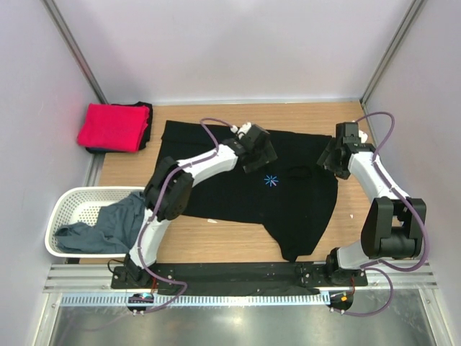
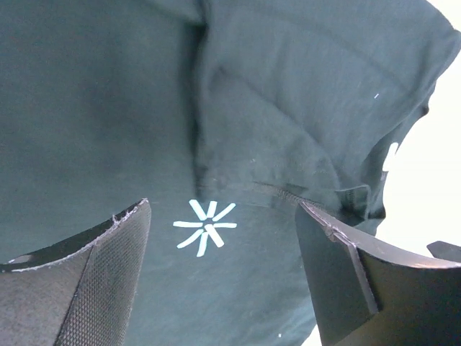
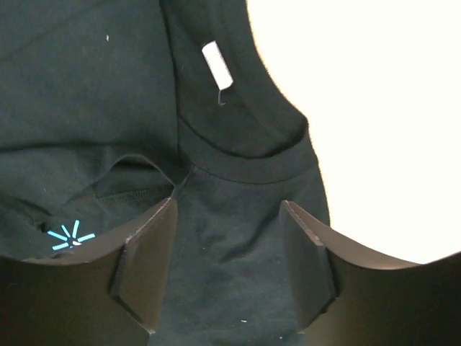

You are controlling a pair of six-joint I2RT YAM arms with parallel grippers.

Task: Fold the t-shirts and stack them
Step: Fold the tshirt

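Observation:
The large black t-shirt (image 1: 238,191) lies spread on the table, partly rumpled, with its light-blue starburst (image 1: 271,180) facing up. My left gripper (image 1: 261,160) hovers open just above it, and the starburst (image 2: 207,225) shows between its fingers (image 2: 108,267). My right gripper (image 1: 331,157) stands open over the shirt's right edge, just below the collar (image 3: 245,155) and its white label (image 3: 217,66). No cloth is pinched in either gripper. A folded red t-shirt (image 1: 113,127) rests at the back left. The grey-blue t-shirt (image 1: 108,227) lies in the basket.
A white lattice basket (image 1: 72,205) stands at the left front edge. Dark cloth (image 1: 146,122) peeks out under the red shirt. Walls close the table in at the back and both sides. Bare wood (image 1: 216,245) shows in front of the black shirt.

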